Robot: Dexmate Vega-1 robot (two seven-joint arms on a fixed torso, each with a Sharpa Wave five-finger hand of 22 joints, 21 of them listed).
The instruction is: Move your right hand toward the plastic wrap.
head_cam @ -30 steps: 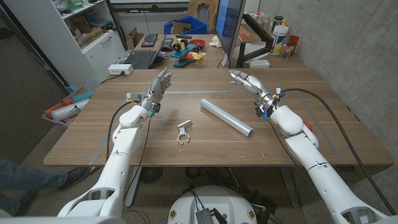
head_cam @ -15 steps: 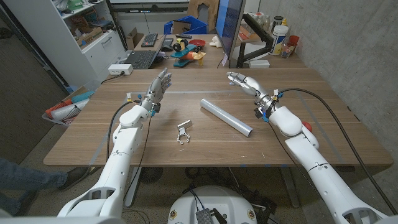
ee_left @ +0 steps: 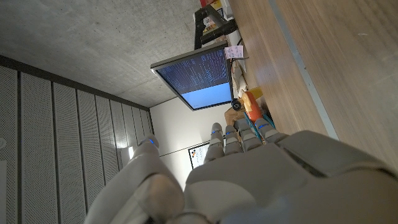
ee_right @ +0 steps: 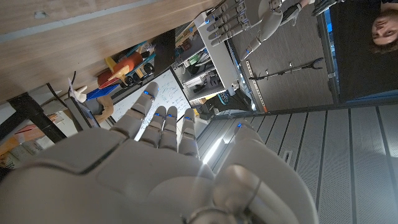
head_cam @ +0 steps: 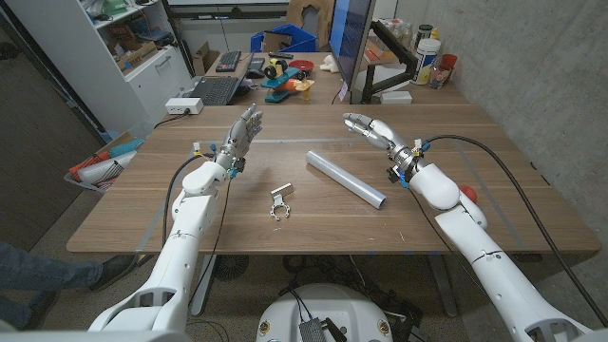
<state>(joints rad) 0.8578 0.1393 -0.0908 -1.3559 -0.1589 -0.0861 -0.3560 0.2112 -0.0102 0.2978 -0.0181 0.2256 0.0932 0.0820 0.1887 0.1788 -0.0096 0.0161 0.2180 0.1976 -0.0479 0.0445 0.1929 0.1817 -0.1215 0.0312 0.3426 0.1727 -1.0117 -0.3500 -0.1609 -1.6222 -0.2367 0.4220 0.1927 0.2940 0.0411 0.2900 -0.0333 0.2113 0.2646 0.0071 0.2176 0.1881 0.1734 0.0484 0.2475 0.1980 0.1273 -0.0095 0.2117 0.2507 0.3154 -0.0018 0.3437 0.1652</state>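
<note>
the plastic wrap (head_cam: 345,178), a long silvery roll, lies on the wooden table (head_cam: 494,190) near the middle, slanting from about 10 o'clock down to 4 o'clock. the right hand (head_cam: 369,128) hovers above the table at about 1 o'clock from the roll's upper end, apart from it, fingers stretched out and holding nothing. nothing stands between that hand and the roll. a small metal clip (head_cam: 278,202) sits at about 8 o'clock from the roll, well apart. the left hand (head_cam: 243,131) is raised at about 10 o'clock from the roll, fingers extended and slightly spread, holding nothing. beyond the table's far edge are a monitor (head_cam: 350,43), a laptop (head_cam: 216,90) and a blue bin (head_cam: 283,42).
</note>
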